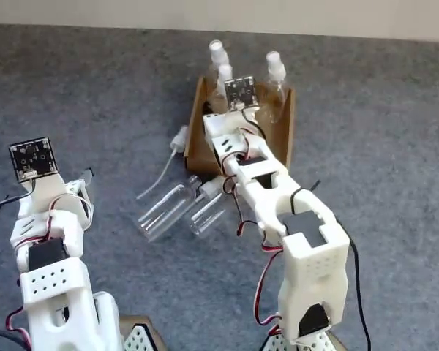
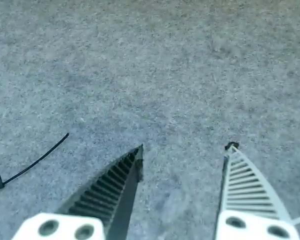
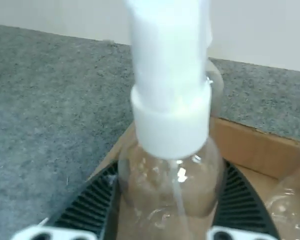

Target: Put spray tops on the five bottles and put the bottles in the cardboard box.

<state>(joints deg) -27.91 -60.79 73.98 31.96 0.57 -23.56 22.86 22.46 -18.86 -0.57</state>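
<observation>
My right gripper (image 3: pixel 170 186) is part open around a clear bottle (image 3: pixel 171 180) with a white spray top (image 3: pixel 170 85), which stands upright in the cardboard box (image 1: pixel 197 139). In the high view this bottle (image 1: pixel 224 74) stands at the box's left side, under the right wrist. Two more capped bottles (image 1: pixel 218 53) (image 1: pixel 276 67) stand at the far end of the box. Two clear bottles (image 1: pixel 164 210) (image 1: pixel 208 210) lie on the carpet in front of the box. A loose spray top (image 1: pixel 178 139) with its long tube lies beside them. My left gripper (image 2: pixel 186 148) hangs open over bare carpet at the near left.
Grey carpet (image 1: pixel 95 95) covers the whole table. A black cable tie (image 2: pixel 30 167) lies by the left gripper. The right arm (image 1: pixel 278 197) stretches from the near edge to the box, passing over the neck of one lying bottle.
</observation>
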